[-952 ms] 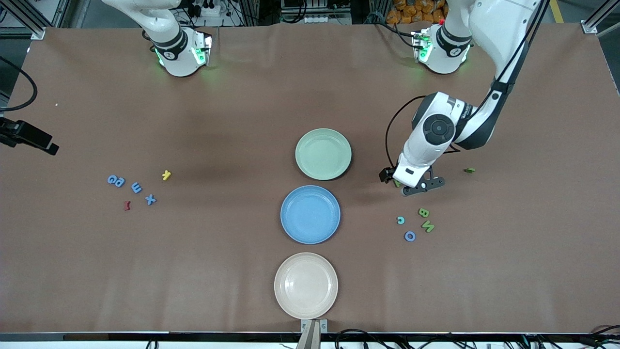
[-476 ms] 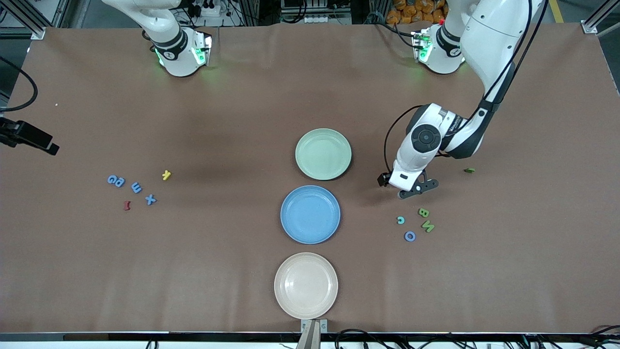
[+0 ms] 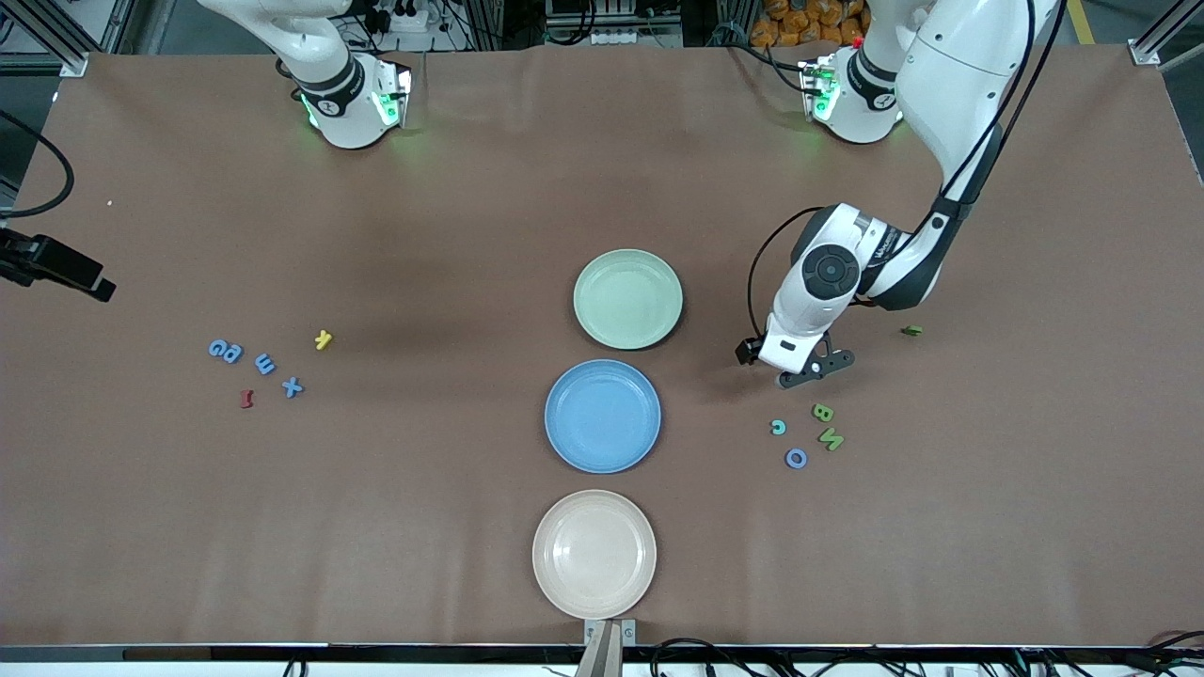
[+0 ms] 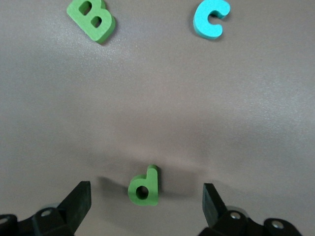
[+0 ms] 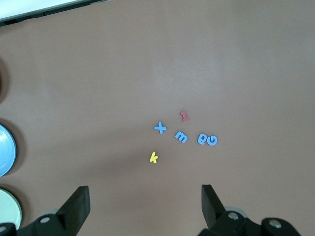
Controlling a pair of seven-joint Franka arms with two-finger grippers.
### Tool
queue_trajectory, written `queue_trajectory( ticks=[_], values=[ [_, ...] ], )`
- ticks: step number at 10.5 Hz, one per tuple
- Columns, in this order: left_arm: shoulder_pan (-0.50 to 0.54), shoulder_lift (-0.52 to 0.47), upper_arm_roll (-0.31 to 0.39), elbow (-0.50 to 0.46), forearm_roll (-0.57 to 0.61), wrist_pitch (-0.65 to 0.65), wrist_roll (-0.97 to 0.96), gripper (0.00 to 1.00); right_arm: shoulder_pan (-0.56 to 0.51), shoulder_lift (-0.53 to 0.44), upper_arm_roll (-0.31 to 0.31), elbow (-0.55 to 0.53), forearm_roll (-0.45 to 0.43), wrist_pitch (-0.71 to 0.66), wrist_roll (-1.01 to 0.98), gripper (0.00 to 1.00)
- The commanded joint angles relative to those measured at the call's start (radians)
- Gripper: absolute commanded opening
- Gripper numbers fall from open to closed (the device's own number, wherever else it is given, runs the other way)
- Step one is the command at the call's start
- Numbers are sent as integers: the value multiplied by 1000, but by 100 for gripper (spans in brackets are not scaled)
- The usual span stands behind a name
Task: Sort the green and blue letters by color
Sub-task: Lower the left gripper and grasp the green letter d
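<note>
No letters are sorted yet; the green P [image 4: 144, 186] is straddled by the left hand [image 4: 145, 196], fingers spread, ungrasped

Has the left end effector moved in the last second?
Yes. The left end effector moved down toward the table.

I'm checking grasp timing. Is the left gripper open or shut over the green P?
Open. In the left wrist view the left gripper has its fingers spread wide, with the green P lying untouched on the table between them.
</note>
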Motion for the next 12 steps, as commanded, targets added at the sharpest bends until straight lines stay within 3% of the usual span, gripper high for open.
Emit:
queue_trajectory(
  ticks=[1,4,5,6,12],
  values=[
    [5,17,-3,12,32,13,-40,100,-8,4,4,-3,16,2,5,100],
    [3,17,-5,12,28,13,-40,100,-6,4,4,-3,16,0,5,100],
    [3,15,-6,11,25,13,-49,37,-8,4,4,-3,14,0,5,100],
    [-5,15,-5,11,25,13,-87,0,-8,4,4,-3,16,0,5,100],
    [-14,15,-5,14,25,13,-97,0,-9,4,4,-3,14,3,3,100]
  ],
)
